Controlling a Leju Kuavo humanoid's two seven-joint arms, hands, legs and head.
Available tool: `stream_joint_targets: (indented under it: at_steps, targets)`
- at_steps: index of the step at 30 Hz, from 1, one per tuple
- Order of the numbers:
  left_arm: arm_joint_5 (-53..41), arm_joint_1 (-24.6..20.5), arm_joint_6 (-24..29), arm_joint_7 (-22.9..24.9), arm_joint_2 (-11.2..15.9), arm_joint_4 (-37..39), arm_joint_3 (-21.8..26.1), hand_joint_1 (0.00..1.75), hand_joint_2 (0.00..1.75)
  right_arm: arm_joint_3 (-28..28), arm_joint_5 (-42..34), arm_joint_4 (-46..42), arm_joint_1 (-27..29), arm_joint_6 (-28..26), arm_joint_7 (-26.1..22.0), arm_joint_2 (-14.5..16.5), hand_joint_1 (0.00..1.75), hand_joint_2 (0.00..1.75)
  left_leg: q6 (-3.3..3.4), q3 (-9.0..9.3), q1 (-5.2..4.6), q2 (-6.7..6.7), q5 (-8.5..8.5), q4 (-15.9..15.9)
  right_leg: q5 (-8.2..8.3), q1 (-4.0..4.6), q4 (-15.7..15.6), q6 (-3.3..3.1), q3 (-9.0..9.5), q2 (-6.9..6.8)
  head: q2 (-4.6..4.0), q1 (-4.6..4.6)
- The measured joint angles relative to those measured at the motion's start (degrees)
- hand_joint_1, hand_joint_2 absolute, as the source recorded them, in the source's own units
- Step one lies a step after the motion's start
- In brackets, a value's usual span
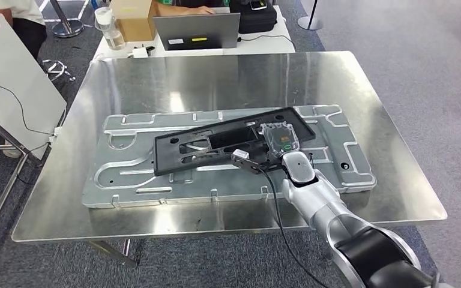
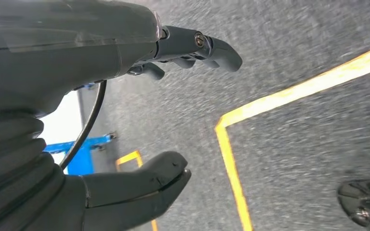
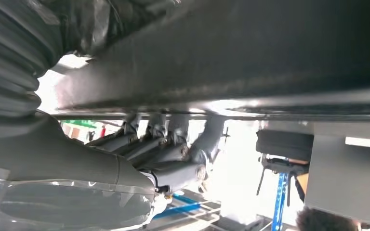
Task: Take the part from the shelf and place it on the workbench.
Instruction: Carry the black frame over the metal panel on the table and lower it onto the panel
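1. Head view: black part lies tilted on the grey metal plate on the desk; right robot hand grips the part's right end, arm reaching in from lower right; laptop on a white table behind.
2. Left wrist view: left robot hand spread, holding nothing, above grey floor with yellow tape.
3. Right wrist view: right robot hand's fingers curl against the part's edge.

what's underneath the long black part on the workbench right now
The black part lies across a large grey stamped metal panel, which rests on the shiny workbench. The right hand grips its right end, fingers curled underneath, hiding that stretch of panel.
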Motion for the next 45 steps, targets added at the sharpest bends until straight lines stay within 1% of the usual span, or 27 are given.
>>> stream_joint_targets:
  at_steps: [1, 4, 5, 7, 9, 10, 11, 13, 14, 16, 19, 21, 23, 24, 25, 26, 28, 30, 34, 35, 37, 39, 40, 41, 42, 44, 45]
  targets:
    - [0.18, -0.01, -0.01, 0.00, 0.02, 0.00, -0.05, 0.00, 0.00, 0.02, -0.22, 1.04, -0.61, -0.36, 0.01, 0.20, 0.00, 1.75, 0.17, 0.03, -0.16, -0.01, -0.22, -0.08, -0.02, 0.01, -0.08, 0.29, 0.05, 0.07, 0.01, 0.00]
    - [0.63, 0.17, -0.08, 0.08, -0.03, 0.00, -0.08, 0.00, 0.00, 0.04, -0.88, 2.85, -1.34, -1.51, 0.08, 0.53, 0.00, 1.75, 0.90, 1.12, 0.32, 0.10, 1.94, -1.51, -0.98, 0.18, 0.67, 1.29, 0.07, 0.03, 0.00, 0.02]
    - [0.72, 0.20, -0.10, 0.11, -0.05, 0.00, -0.08, 0.00, 0.00, 0.04, -1.01, 3.24, -1.43, -1.84, 0.13, 0.53, 0.00, 1.75, 1.08, 1.38, 0.53, 0.18, 2.44, -2.02, -2.28, 0.15, 2.42, 1.61, -0.66, -0.09, -0.01, 0.03]
    - [0.91, 0.28, -0.11, 0.15, -0.07, 0.00, -0.07, 0.00, 0.00, 0.04, -1.20, 3.98, -1.56, -2.32, 0.30, 0.53, 0.00, 1.75, 1.30, 1.31, 0.56, 0.26, 2.78, -2.34, -6.00, -0.25, 8.79, 2.14, -3.55, -0.30, -0.01, 0.03]
    - [1.03, 0.43, -0.11, 0.19, -0.05, 0.00, -0.05, 0.00, 0.00, 0.04, -1.33, 4.43, -1.56, -2.62, 0.44, 0.53, 0.00, 1.75, 1.28, 1.24, 0.57, 0.26, 2.77, -2.28, -7.72, -0.65, 13.90, 2.62, -5.82, -0.39, -0.01, 0.03]
    - [1.08, 0.50, -0.14, 0.20, -0.06, 0.00, -0.05, 0.00, 0.00, 0.04, -1.38, 4.58, -1.63, -2.78, 0.47, 0.53, 0.00, 1.75, 1.19, 1.29, 0.61, 0.25, 2.71, -2.21, -6.93, -0.85, 13.67, 2.79, -5.63, -0.46, -0.01, 0.03]
    - [1.13, 0.55, -0.17, 0.20, -0.07, 0.00, -0.04, 0.00, 0.00, 0.04, -1.39, 4.68, -1.74, -2.95, 0.50, 0.53, 0.00, 1.75, 1.06, 1.37, 0.66, 0.23, 2.62, -2.09, -5.24, -1.00, 11.30, 2.88, -4.40, -0.56, -0.01, 0.04]
    - [1.22, 0.58, -0.25, 0.19, -0.11, 0.00, -0.03, 0.00, 0.00, 0.04, -1.38, 4.75, -1.98, -3.50, 0.64, 0.56, 0.00, 1.75, 0.57, 1.47, 0.67, 0.19, 2.29, -1.73, -1.70, -1.12, 3.54, 2.68, -0.50, -0.76, -0.01, 0.03]
    - [1.26, 0.56, -0.28, 0.17, -0.14, 0.00, -0.03, 0.00, 0.00, 0.04, -1.36, 4.73, -2.08, -3.74, 0.69, 0.62, 0.00, 1.75, 0.27, 1.47, 0.62, 0.17, 2.15, -1.57, -0.77, -1.03, 0.76, 2.39, 0.82, -0.79, -0.01, 0.03]
    - [1.33, 0.48, -0.32, 0.16, -0.16, 0.00, -0.02, 0.00, 0.00, 0.04, -1.35, 4.68, -2.20, -4.02, 0.71, 0.85, 0.00, 1.75, -0.38, 1.51, 0.54, 0.16, 2.10, -1.57, -0.56, -0.71, -0.92, 1.73, 1.49, -0.77, 0.00, 0.01]
    - [1.37, 0.42, -0.33, 0.16, -0.13, 0.00, 0.03, 0.00, 0.00, 0.04, -1.38, 4.61, -2.32, -4.05, 0.69, 1.28, 0.00, 1.75, -1.30, 1.44, 0.57, 0.12, 1.55, -1.12, -0.04, -1.00, -1.70, 0.68, 1.87, -0.93, 0.00, 0.00]
    - [1.37, 0.47, -0.34, 0.16, -0.13, 0.00, 0.05, 0.00, 0.00, 0.04, -1.40, 4.58, -2.35, -4.05, 0.70, 1.56, 0.00, 1.75, -1.82, -0.52, 0.65, 0.09, -1.35, 3.32, 0.33, -1.24, -2.22, 0.06, 2.10, -1.24, 0.00, -0.02]
    - [1.37, 0.59, -0.35, 0.16, -0.16, 0.00, 0.08, 0.00, 0.00, 0.04, -1.40, 4.58, -2.31, -4.04, 0.71, 1.82, 0.00, 1.75, -2.27, -3.97, 0.76, 0.07, -5.09, 10.98, 0.44, -1.17, -2.27, -0.15, 1.95, -1.38, -0.01, -0.03]
    - [1.38, 0.67, -0.36, 0.16, -0.16, 0.00, 0.11, 0.00, 0.00, 0.04, -1.43, 4.58, -2.28, -4.08, 0.69, 1.92, 0.00, 1.75, -2.42, -5.21, 0.85, 0.08, -5.92, 13.78, 0.44, -1.16, -2.25, -0.15, 1.90, -1.40, -0.01, -0.02]
    - [1.44, 0.74, -0.39, 0.17, -0.16, 0.00, 0.16, 0.00, 0.00, 0.04, -1.53, 4.58, -2.25, -4.22, 0.64, 1.98, 0.00, 1.75, -2.52, -5.54, 0.94, 0.08, -5.64, 14.58, 0.46, -1.19, -2.20, -0.12, 1.89, -1.41, -0.01, -0.03]
    - [1.50, 0.80, -0.45, 0.17, -0.14, 0.00, 0.22, 0.00, 0.00, 0.04, -1.68, 4.58, -2.22, -4.46, 0.54, 2.01, 0.00, 1.75, -2.58, -4.75, 1.03, 0.09, -4.33, 13.09, 0.47, -1.25, -2.10, -0.04, 1.90, -1.42, -0.01, -0.02]
    - [1.61, 0.86, -0.62, 0.20, -0.12, 0.01, 0.34, 0.00, 0.00, 0.04, -2.19, 4.53, -2.17, -5.11, 0.08, 2.14, 0.00, 1.75, -2.65, -0.95, 1.27, 0.07, -0.63, 5.40, 0.40, -1.40, -1.65, 0.34, 1.78, -1.40, 0.00, -0.03]
    - [1.66, 0.86, -0.70, 0.23, -0.11, 0.02, 0.49, 0.00, 0.00, 0.02, -2.79, 4.01, -2.00, -5.73, -0.86, 2.53, 0.00, 1.75, -2.32, 1.56, 1.22, -0.08, 1.32, -0.14, 0.37, -1.27, -1.06, 1.06, 1.29, -1.17, 0.00, -0.01]
    - [1.86, 0.71, -0.71, 0.54, -0.20, 0.02, 0.85, 0.00, 0.00, 0.49, -3.09, 0.75, -0.27, -5.95, -1.99, 3.79, 0.00, 1.75, -0.67, 1.29, 1.03, -0.06, 2.31, -1.26, 0.41, -1.23, -0.85, 2.56, 0.57, -0.88, 0.00, 0.02]
    - [1.94, 0.65, -0.71, 0.63, -0.25, 0.02, 0.89, 0.00, 0.00, 0.87, -3.07, -0.45, 0.22, -5.80, -2.12, 4.07, 0.00, 1.75, -0.10, 1.05, 1.09, 0.03, 2.73, -1.56, -0.71, -1.32, 0.10, 2.77, 0.10, -0.87, 0.00, 0.02]
    - [2.16, 0.55, -0.72, 0.73, -0.34, 0.02, 0.97, 0.00, 0.00, 2.02, -3.04, -3.33, 1.12, -5.13, -2.34, 4.70, 0.00, 1.75, 0.73, 0.19, 1.03, 0.16, 3.53, -1.86, -5.28, -1.40, 5.64, 2.99, -2.00, -0.89, -0.01, 0.03]
    - [2.37, 0.54, -0.79, 0.77, -0.34, 0.02, 1.11, 0.00, 0.00, 3.60, -3.04, -6.65, 2.08, -4.17, -2.34, 5.46, 0.00, 1.75, 1.01, -0.95, 0.79, 0.19, 4.23, -1.76, -9.37, -1.40, 12.82, 3.07, -4.15, -0.90, -0.01, 0.02]
    - [2.44, 0.54, -0.83, 0.78, -0.34, 0.02, 1.19, 0.00, 0.00, 4.50, -3.05, -8.35, 2.55, -3.70, -2.31, 5.85, 0.00, 1.75, 1.01, -1.49, 0.67, 0.18, 4.58, -1.68, -9.86, -1.40, 14.36, 3.03, -4.16, -0.90, -0.01, 0.02]
    - [2.50, 0.54, -0.89, 0.78, -0.34, 0.02, 1.26, 0.00, 0.00, 5.37, -3.08, -9.90, 2.93, -3.32, -2.27, 6.21, 0.00, 1.75, 0.96, -2.02, 0.55, 0.15, 4.93, -1.60, -9.29, -1.38, 13.67, 2.88, -3.06, -0.90, -0.01, 0.02]
    - [2.58, 0.54, -0.94, 0.78, -0.36, 0.02, 1.32, 0.00, 0.00, 6.26, -3.14, -11.43, 3.15, -3.01, -2.21, 6.59, 0.00, 1.75, 0.87, -2.47, 0.45, 0.12, 5.28, -1.53, -8.01, -1.32, 10.91, 2.63, -0.95, -0.90, -0.01, 0.01]
    - [2.80, 0.55, -1.02, 0.78, -0.54, 0.03, 1.49, 0.00, 0.00, 8.12, -3.39, -14.45, 3.24, -2.56, -1.94, 7.33, 0.00, 1.75, 0.53, -3.18, 0.32, 0.11, 6.02, -1.42, -5.85, -0.94, 2.80, 1.84, 4.34, -0.92, 0.00, 0.00]
    - [2.90, 0.55, -1.03, 0.78, -0.65, 0.03, 1.61, 0.00, 0.00, 9.11, -3.52, -15.86, 3.25, -2.42, -1.74, 7.68, 0.00, 1.75, 0.26, -3.33, 0.34, 0.14, 6.40, -1.46, -5.14, -0.67, 0.07, 1.54, 5.96, -0.92, 0.00, 0.01]
